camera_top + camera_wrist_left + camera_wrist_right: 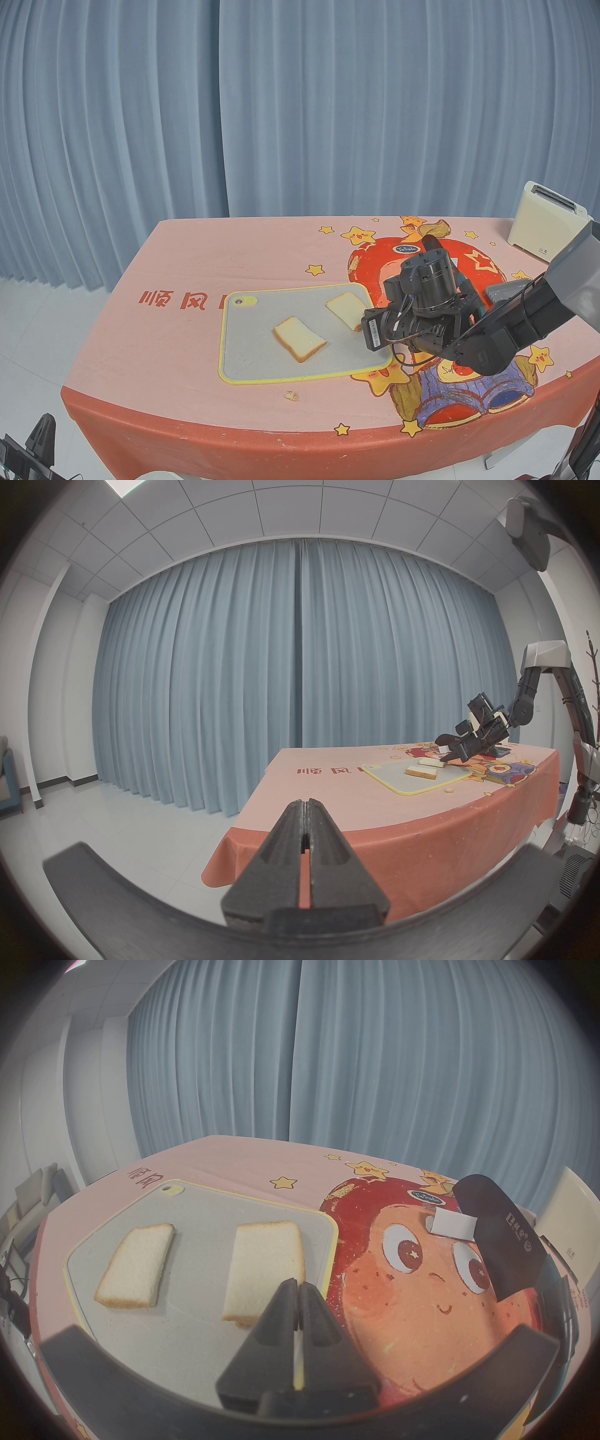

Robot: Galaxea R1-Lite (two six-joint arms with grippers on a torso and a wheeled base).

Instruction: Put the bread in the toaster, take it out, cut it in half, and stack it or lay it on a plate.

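Two bread halves lie apart on the grey, yellow-rimmed cutting board. One half is near the board's middle, the other half toward its right edge. My right gripper hovers at the board's right edge, just beside that right half. Its fingers are shut with nothing between them. The white toaster stands at the table's far right. My left gripper is shut and empty, held low and well off the table's left side.
A black blade-shaped object with a white label lies on the cartoon tablecloth right of the board. A dark grey flat dish sits behind my right arm. A crumb lies near the table's front edge.
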